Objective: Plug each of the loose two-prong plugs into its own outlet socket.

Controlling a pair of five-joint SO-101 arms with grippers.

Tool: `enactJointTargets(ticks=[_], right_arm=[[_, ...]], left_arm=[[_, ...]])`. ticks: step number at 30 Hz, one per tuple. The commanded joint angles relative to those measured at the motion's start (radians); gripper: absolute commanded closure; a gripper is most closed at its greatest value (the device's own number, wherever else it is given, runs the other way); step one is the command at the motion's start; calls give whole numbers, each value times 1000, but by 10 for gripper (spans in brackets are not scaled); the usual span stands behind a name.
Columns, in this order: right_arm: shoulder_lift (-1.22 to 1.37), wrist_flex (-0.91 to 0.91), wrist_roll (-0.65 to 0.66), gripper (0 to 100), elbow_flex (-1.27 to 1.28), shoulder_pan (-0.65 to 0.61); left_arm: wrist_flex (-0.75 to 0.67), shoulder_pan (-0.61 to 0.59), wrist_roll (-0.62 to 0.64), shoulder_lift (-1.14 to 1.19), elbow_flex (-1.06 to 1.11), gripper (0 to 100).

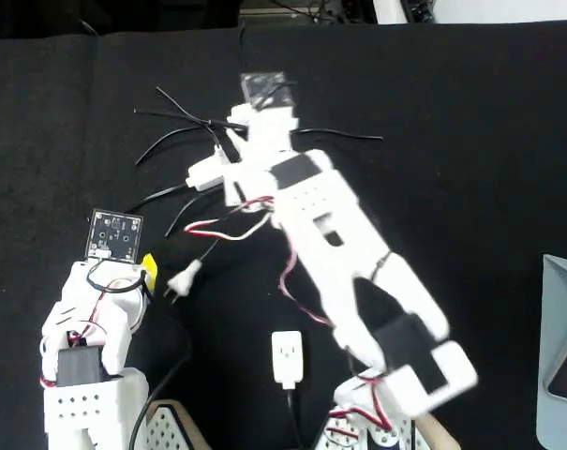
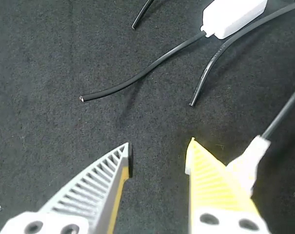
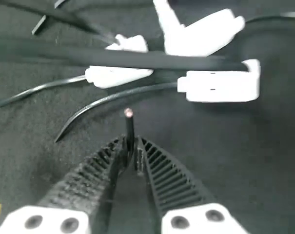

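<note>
Bench surface (image 1: 470,141) is crossed by a black cable (image 3: 129,127), pinched in the shut right claw (image 3: 131,147); the left claw (image 2: 157,156) is held open, empty, with a plug (image 2: 249,161) just beside it. Pick-up is judged in hand: the plug must be gripped, then aligned with the socket (image 1: 287,356).

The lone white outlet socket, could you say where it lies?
High view: the white rectangular outlet socket lies between the left arm's base and the right arm's, lower right of the white two-prong plug.
</note>
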Motion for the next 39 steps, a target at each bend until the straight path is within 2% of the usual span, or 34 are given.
enactJointTargets(ticks=[1,7,10,13,15,17,21,27,30,34,39], right_arm=[[-150,-2,94,987,15,103],[-148,-115,298,986,1,241],[-93,-163,325,982,-35,292],[-15,-81,316,930,-102,302],[21,-3,238,865,-154,301],[28,78,189,842,-208,296],[21,218,157,884,-280,265],[-4,331,-28,896,-197,166],[-2,293,-120,896,-108,104],[4,126,-199,896,22,43],[81,-2,-264,896,76,-2]], left_arm=[[-8,-7,11,-11,-5,805],[-8,-5,11,-11,-5,805],[-8,-8,11,-11,-5,805],[-8,-10,11,-11,-5,805],[-8,-10,11,-11,-5,805],[-8,-10,11,-11,-5,805],[-8,-10,11,-11,-5,805],[-8,-10,11,-11,-5,805],[-8,-10,11,-11,-5,805],[-8,-10,11,-11,-5,805],[-8,-12,11,-11,-5,805]])
